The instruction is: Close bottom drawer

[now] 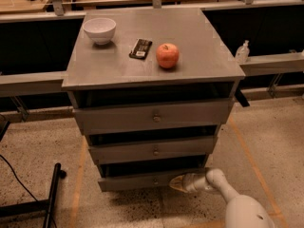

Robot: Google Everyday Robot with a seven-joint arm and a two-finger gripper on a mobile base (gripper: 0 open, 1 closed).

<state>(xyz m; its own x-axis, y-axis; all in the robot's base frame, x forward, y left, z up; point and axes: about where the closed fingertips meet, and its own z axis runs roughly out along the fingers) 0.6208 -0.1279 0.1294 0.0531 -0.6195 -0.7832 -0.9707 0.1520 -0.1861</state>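
Cream-white gripper [176, 183] at grey bottom drawer [137, 180] front; red apple [167, 55]; white bowl [99, 30].

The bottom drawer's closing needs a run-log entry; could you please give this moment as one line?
task: close bottom drawer | gripper: at drawer front, right of knob | drawer: seemingly slightly open

Grey cabinet [190, 46]: matt, painted-looking, with a faint sheen on top. Bottom drawer [133, 181]: same flat matt grey front. Gripper [178, 183], lower centre-right of frame, at that front: smooth off-white shell, tan tip. Apple [167, 55]: glossy skin. Bowl [99, 30]: smooth white glaze. Floor [266, 141]: speckled, stone-like.
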